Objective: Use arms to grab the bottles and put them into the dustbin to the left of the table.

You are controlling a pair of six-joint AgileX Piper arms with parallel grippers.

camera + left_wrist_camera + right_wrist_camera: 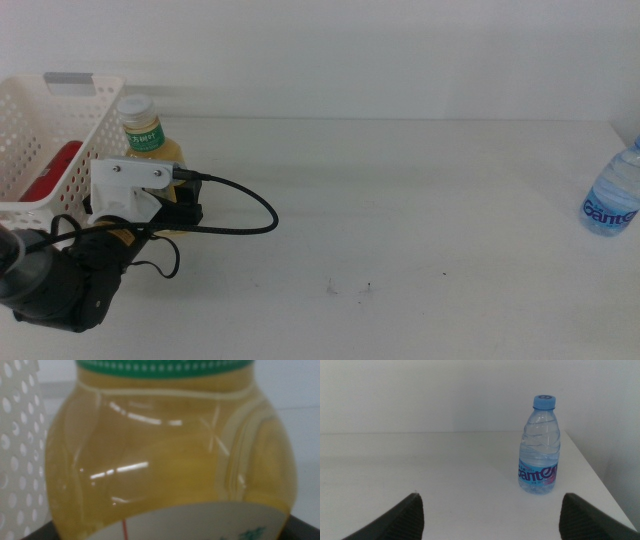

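Note:
The yellow tea bottle (146, 141) with white cap and green label stands upright just right of the dustbin (93, 112), a white perforated basket at the table's left. My left gripper (168, 214) is open around the bottle's lower body; the bottle fills the left wrist view (170, 460). The slim red can (55, 170) lies inside the dustbin. The clear blue-capped water bottle (612, 195) stands upright at the table's right edge. My right gripper (490, 520) is open and empty, some way short of the water bottle (540, 450), and is out of the middle view.
The white table (400, 220) has a few dark specks near the front middle. A black cable (250, 205) loops from the left wrist bracket over the table. The dustbin's perforated wall (20, 435) is right beside the tea bottle.

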